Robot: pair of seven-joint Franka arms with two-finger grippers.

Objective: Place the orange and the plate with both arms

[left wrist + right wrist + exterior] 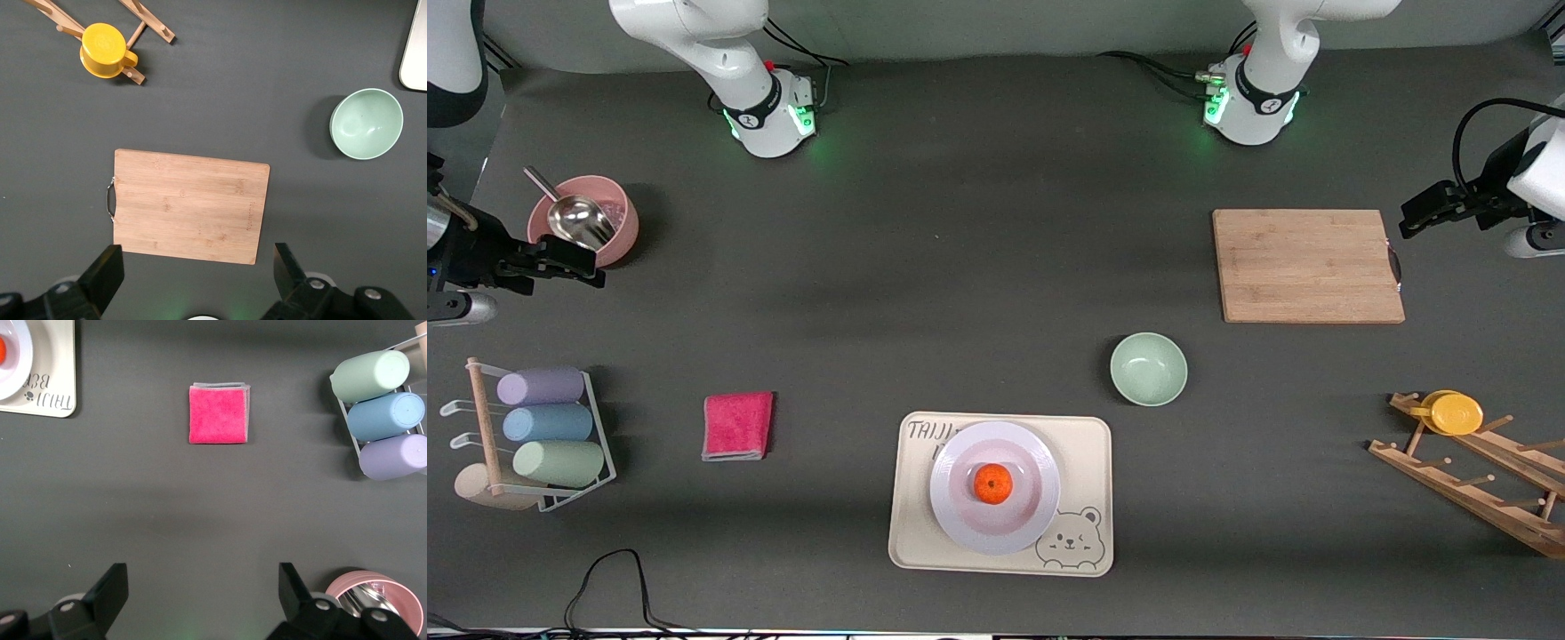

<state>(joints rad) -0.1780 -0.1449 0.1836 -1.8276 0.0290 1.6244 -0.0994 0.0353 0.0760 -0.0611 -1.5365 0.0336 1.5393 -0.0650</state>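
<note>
Orange (992,483) is sitting on plate (994,487), well apart from both spread grippers: left gripper (193,277), right gripper (203,597). One orange, one plate.

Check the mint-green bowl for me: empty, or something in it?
Empty. The mint-green bowl sits upright, and its bare inside shows in both the front and left wrist views.

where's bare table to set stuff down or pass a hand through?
Widest bare patch: mid-table between the pink bowl and the cutting board, down to the bear tray. Another strip lies between pink cloth and tray. Crowded: the tray, filled by the plate with the orange; the cup rack and the wooden rack at the table's ends.
</note>
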